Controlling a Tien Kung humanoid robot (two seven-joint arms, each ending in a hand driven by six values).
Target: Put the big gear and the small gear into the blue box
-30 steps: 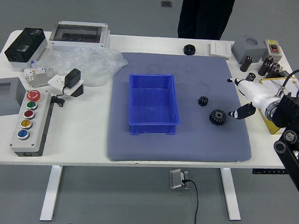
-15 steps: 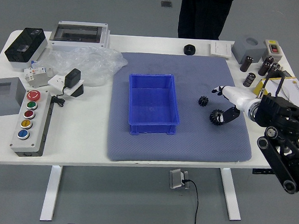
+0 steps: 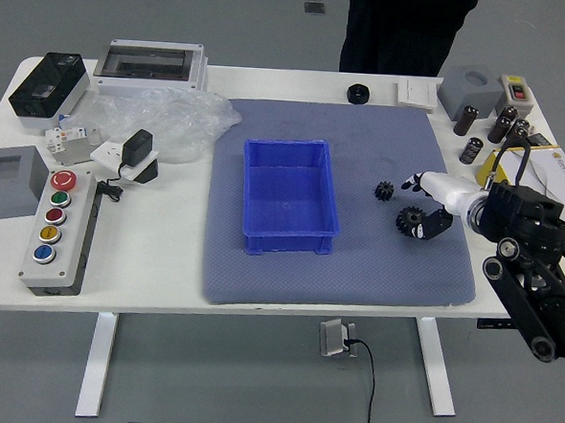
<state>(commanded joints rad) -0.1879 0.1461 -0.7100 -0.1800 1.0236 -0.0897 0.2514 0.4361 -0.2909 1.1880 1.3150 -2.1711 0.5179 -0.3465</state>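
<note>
My right hand point(image 3: 415, 207) reaches in from the right, fingers pointing left and spread, its thumb beside or over the right part of the big black gear point(image 3: 407, 218). Nothing is held in it. The small black gear point(image 3: 384, 191) lies on the blue mat, up and left of the big gear and just left of the fingertips. The blue box point(image 3: 293, 195) stands left of both gears, and its floor shows bare. My left hand is out of view.
A black round part point(image 3: 358, 94) sits at the far edge near a standing person in dark clothes point(image 3: 399, 32). A yellow box point(image 3: 562, 185) lies beside my right arm. Left are a button panel point(image 3: 63, 227), plastic wrap point(image 3: 159, 118) and a grey block point(image 3: 11, 181).
My right hand has moved left from the mat's right edge to the big gear. The person at the far side has shifted slightly right. Gears and box stay put.
</note>
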